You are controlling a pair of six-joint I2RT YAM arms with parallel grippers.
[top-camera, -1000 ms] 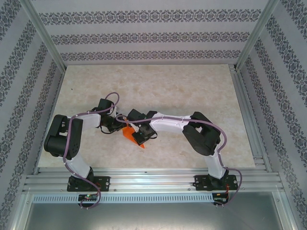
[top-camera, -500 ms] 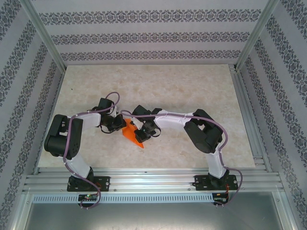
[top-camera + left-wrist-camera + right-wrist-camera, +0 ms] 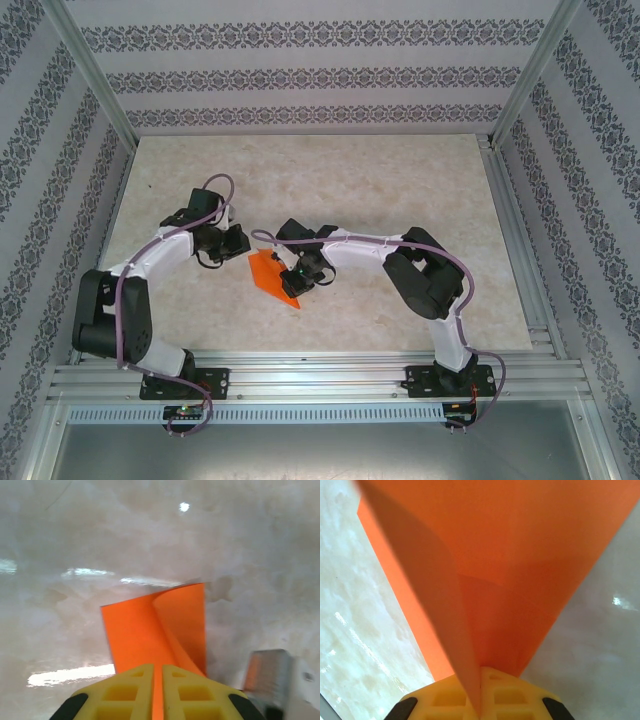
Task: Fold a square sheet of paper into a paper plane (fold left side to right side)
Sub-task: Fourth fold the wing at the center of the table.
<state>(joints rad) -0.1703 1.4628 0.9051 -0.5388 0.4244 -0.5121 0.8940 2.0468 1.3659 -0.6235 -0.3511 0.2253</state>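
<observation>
The orange sheet of paper lies creased into a pointed shape at the table's middle, one flap standing up. My right gripper is at its right side. In the right wrist view its yellow fingers are shut on the raised flap of the paper. My left gripper hangs just left of the sheet, apart from it. In the left wrist view its gripper has its jaws together, and the paper lies beyond the tips with its curled flap rising on the right.
The marble-patterned table is ringed by an aluminium frame and patterned walls. A grey part of the right arm shows at the lower right of the left wrist view.
The left arm has swung back to the left and up-table, off the paper. The right gripper has stayed at the sheet's right side, still holding the flap.
</observation>
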